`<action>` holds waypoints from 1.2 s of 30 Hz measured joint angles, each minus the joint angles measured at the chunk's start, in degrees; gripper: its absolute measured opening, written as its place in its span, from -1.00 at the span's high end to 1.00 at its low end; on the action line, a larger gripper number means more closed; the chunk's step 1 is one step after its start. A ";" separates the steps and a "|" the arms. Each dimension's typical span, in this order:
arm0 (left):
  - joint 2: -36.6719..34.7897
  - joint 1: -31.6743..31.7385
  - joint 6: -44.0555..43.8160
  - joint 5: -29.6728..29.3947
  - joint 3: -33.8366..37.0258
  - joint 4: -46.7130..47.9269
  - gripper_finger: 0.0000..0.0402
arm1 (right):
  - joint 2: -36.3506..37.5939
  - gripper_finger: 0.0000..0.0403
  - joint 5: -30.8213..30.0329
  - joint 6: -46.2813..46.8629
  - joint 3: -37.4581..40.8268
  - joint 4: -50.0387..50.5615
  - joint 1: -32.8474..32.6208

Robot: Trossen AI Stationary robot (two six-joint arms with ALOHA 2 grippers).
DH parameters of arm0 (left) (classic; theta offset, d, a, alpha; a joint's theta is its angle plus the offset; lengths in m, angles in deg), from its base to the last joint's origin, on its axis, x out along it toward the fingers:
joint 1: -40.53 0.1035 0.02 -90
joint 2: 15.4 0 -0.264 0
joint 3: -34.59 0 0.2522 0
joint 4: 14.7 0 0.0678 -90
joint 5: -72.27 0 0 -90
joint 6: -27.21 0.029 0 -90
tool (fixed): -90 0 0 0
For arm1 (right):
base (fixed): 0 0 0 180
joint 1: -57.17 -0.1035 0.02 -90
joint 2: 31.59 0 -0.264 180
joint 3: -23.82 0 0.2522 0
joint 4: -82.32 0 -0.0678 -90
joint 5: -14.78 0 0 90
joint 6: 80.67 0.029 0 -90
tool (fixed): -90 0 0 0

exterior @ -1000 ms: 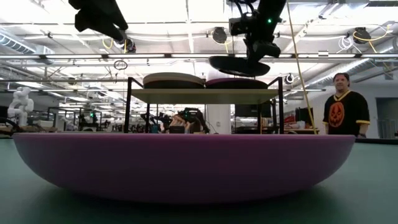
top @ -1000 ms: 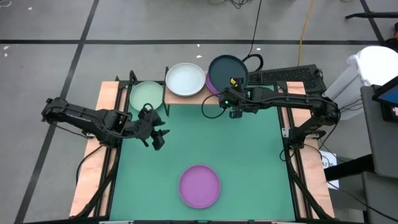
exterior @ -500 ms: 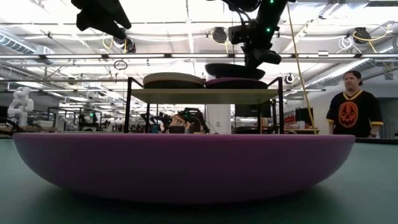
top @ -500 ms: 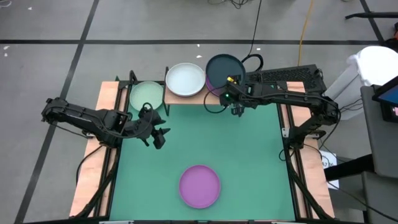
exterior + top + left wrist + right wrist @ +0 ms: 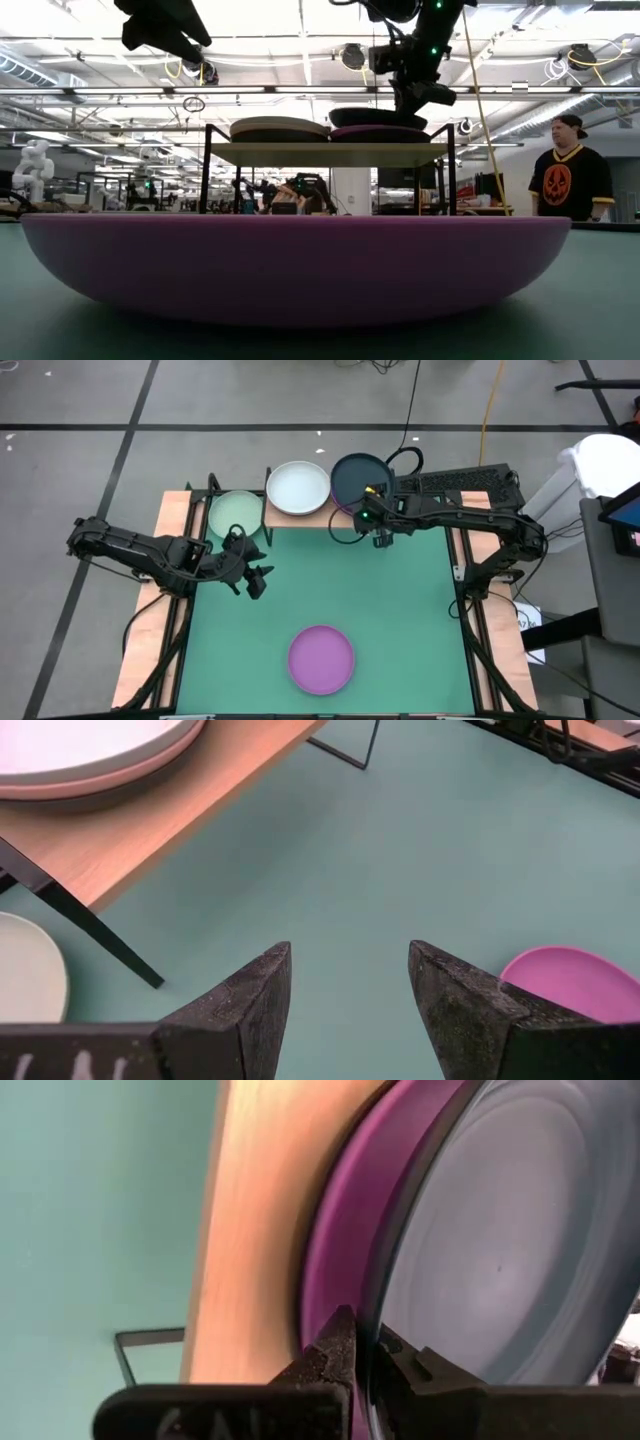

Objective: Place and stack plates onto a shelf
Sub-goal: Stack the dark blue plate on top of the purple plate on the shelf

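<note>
A dark teal plate (image 5: 358, 475) lies level on or just over a purple plate (image 5: 380, 134) at the right end of the shelf (image 5: 325, 153); whether they touch, I cannot tell. My right gripper (image 5: 368, 502) is shut on the dark plate's rim. A white plate (image 5: 298, 487) tops a stack at the shelf's left end. On the table beside the shelf's left end lies a mint green plate (image 5: 236, 515). Another purple plate (image 5: 321, 658) lies near the front edge. My left gripper (image 5: 250, 575) hovers open above the table's left side, holding nothing. My right gripper pinches the dark teal plate's rim (image 5: 372, 1315) on its near side, one finger (image 5: 338, 1342) below the rim and one (image 5: 405, 1355) on top. The fingers slant down from the table's near right. The plate stays level just above the purple plate (image 5: 335, 1270).
The shelf's black legs (image 5: 95, 935) stand on the green mat. Light-wood strips (image 5: 150, 630) run along the table's sides. Cables and a dark box (image 5: 460, 482) lie behind the shelf at the right. A person (image 5: 560, 180) stands beyond the table.
My right gripper has carried the dark teal plate a little toward the far left and down. The plate hung tilted above the shelf; it now lies level, low over the purple plate there. The left arm kept still.
</note>
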 joint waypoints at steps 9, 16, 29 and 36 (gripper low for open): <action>0.01 0.00 -0.13 0.00 -0.02 -0.01 -0.04 | 0.04 0.99 -0.22 -0.28 1.43 1.58 0.00; 0.01 0.00 -0.09 0.00 -0.02 -0.01 -0.04 | 0.02 0.99 -0.11 -0.72 1.48 1.19 0.00; 0.01 0.00 -0.07 0.00 -0.04 0.01 -0.04 | 0.03 0.55 -0.61 -2.39 1.47 0.88 0.00; 0.03 0.00 -0.07 0.02 -0.07 0.01 -0.04 | 0.29 0.31 -2.06 -3.76 1.47 0.07 -0.73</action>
